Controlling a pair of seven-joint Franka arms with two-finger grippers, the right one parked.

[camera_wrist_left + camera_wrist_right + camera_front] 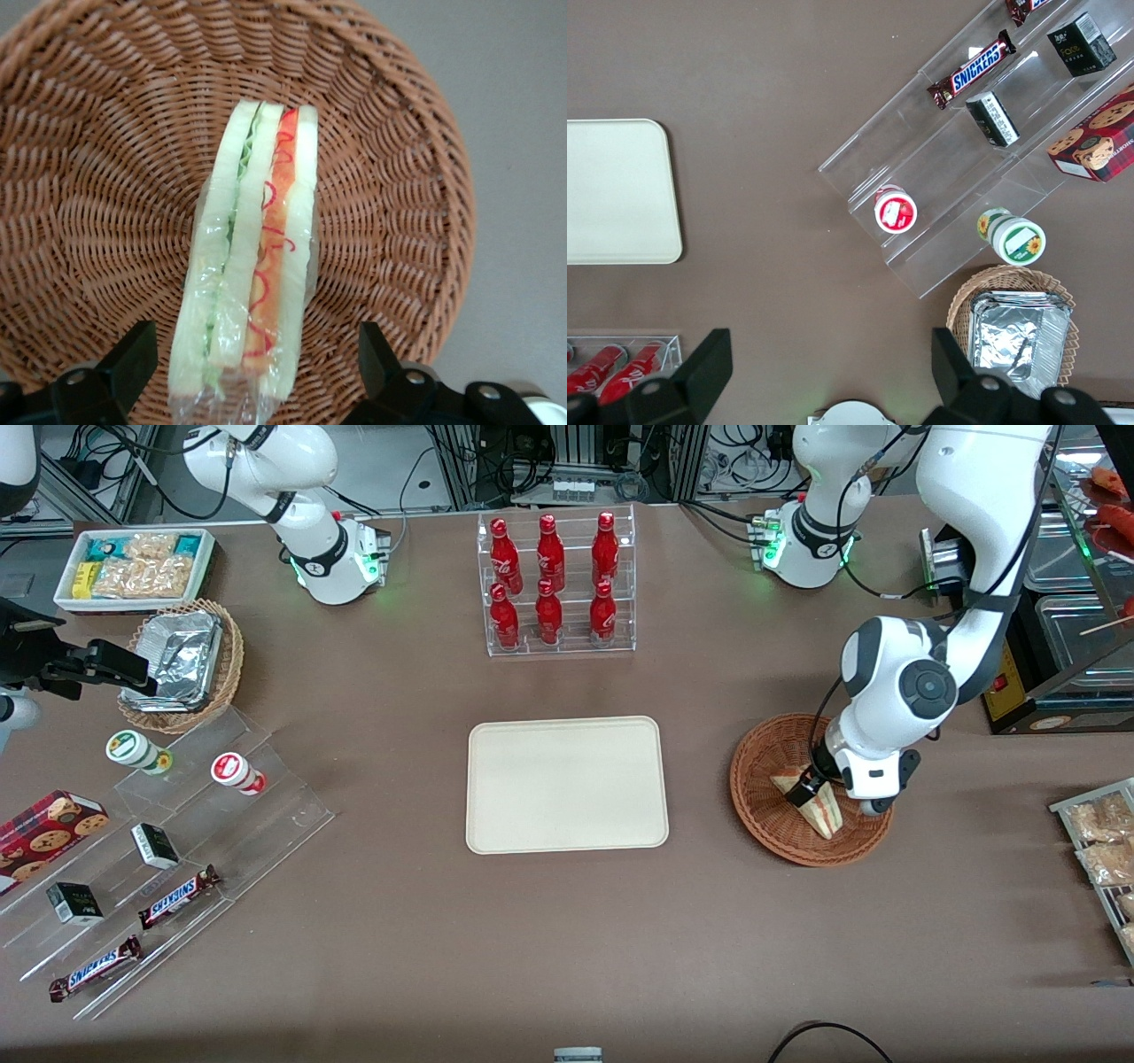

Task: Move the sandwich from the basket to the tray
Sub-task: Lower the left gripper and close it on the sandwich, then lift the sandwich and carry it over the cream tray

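- Centre of the front frame, the flat cream-coloured rectangular tray (567, 784) lies bare on the brown table, well apart from the action, waiting for its delivery
- Moving to the right of the front frame, the round reddish-brown woven wicker basket (760, 766) holds the small triangular clear-wrapped sandwich (819, 804), and the left arm's two-finger gripper (808, 790) is still above it, coming down to the wedge
- Wrist view: the black fingers (128, 361) stand spread wide above the sandwich (252, 266), neither pad touching the wrap; nothing gripped
- My read is that this is the grasp step: go down and close squarely on the bread faces, gently, since soft bread will squash and slick film may slip
- Then lift clear of the basket rim before heading for the tray
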